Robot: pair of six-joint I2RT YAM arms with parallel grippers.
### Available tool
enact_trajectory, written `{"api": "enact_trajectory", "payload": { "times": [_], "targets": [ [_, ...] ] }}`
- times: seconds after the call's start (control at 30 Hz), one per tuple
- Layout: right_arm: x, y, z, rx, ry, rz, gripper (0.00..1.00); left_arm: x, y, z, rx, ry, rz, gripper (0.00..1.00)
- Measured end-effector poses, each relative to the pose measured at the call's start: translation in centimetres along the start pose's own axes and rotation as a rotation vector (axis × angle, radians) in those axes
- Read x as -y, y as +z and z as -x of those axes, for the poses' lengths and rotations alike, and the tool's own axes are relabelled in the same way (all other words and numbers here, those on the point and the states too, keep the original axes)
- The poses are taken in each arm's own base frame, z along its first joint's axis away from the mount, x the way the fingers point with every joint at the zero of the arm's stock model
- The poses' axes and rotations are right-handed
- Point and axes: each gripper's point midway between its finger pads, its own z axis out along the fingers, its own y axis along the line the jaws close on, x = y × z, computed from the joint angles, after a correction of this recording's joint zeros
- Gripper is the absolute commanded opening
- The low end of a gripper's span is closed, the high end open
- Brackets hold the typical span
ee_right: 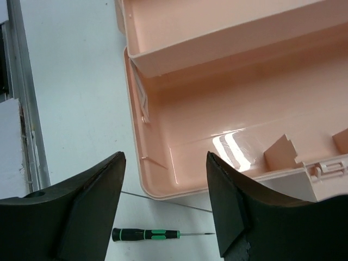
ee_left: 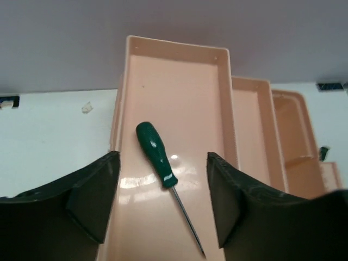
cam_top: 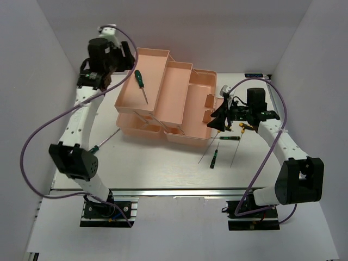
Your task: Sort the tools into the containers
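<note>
The salmon-pink toolbox [cam_top: 187,139] stands open with its trays fanned out. A dark green screwdriver [cam_top: 141,81] lies loose in the top left tray [ee_left: 179,87]. In the left wrist view that screwdriver [ee_left: 156,156] lies flat below my left gripper [ee_left: 163,201], which is open and touches nothing. My right gripper [cam_top: 216,120] is open and empty over the box's right end [ee_right: 228,114]. Under it, a slim black-green screwdriver [ee_right: 144,235] lies on the table. More tools lie right of the box: a black-green one [cam_top: 215,157] and yellow-black T-handled ones [cam_top: 242,128].
Another screwdriver [cam_top: 104,142] lies on the table left of the box, beside the left arm. Thin bare shafts [cam_top: 235,154] rest near the box's front right corner. White walls close in the table on three sides; a metal rail [cam_top: 174,191] runs along the near edge.
</note>
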Motion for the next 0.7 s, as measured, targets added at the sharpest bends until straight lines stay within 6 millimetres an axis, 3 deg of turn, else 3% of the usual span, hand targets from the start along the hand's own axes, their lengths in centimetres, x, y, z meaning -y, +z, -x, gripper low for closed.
{"api": "enact_trajectory", "payload": {
  "times": [0.03,0.1,0.13,0.17,0.23,0.27,0.3,0.37,0.4,0.5,0.6,0.7],
  "targets": [
    [-0.2,0.2,0.0,-0.002,-0.011,0.007,0.66,-0.6,-1.3,0.8,0.02,-0.039,0.021,0.68],
    [-0.6,0.5,0.0,-0.005,-0.031,0.021,0.65,-3.5,-4.4,2.4,0.058,-0.166,0.08,0.38],
    [-0.6,0.7,0.0,-0.008,-0.036,0.024,0.65,-6.2,-6.1,3.3,0.082,-0.249,0.142,0.25],
    [-0.7,0.9,0.0,-0.012,-0.041,0.024,0.65,-9.6,-8.0,3.6,0.1,-0.339,0.223,0.19],
    [-0.8,1.1,0.1,-0.016,-0.047,0.019,0.64,-16.1,-12.0,1.9,0.114,-0.528,0.416,0.27],
    [-0.7,1.2,0.2,-0.016,-0.048,0.012,0.65,-18.6,-14.1,-0.4,0.092,-0.635,0.519,0.34],
    [-0.5,1.3,0.2,-0.016,-0.05,0.003,0.65,-20.2,-15.6,-2.9,0.069,-0.732,0.599,0.49],
    [-0.2,1.3,0.4,-0.011,-0.051,-0.014,0.64,-20.7,-18.0,-10.1,-0.04,-0.933,0.74,0.61],
    [0.0,1.4,0.4,-0.009,-0.051,-0.023,0.64,-20.0,-19.0,-14.4,-0.123,-1.042,0.809,0.71],
    [0.1,1.5,-0.3,-0.013,-0.031,-0.032,0.65,-18.0,-20.9,-23.5,-0.313,-1.24,0.973,0.81],
    [0.0,1.6,-1.1,-0.022,-0.009,-0.032,0.65,-16.9,-22.1,-29.3,-0.423,-1.375,1.104,0.84],
    [0.0,1.7,-1.5,-0.025,-0.003,-0.032,0.65,-17.0,-21.9,-31.9,-0.459,-1.46,1.18,0.85]
  ]
}}
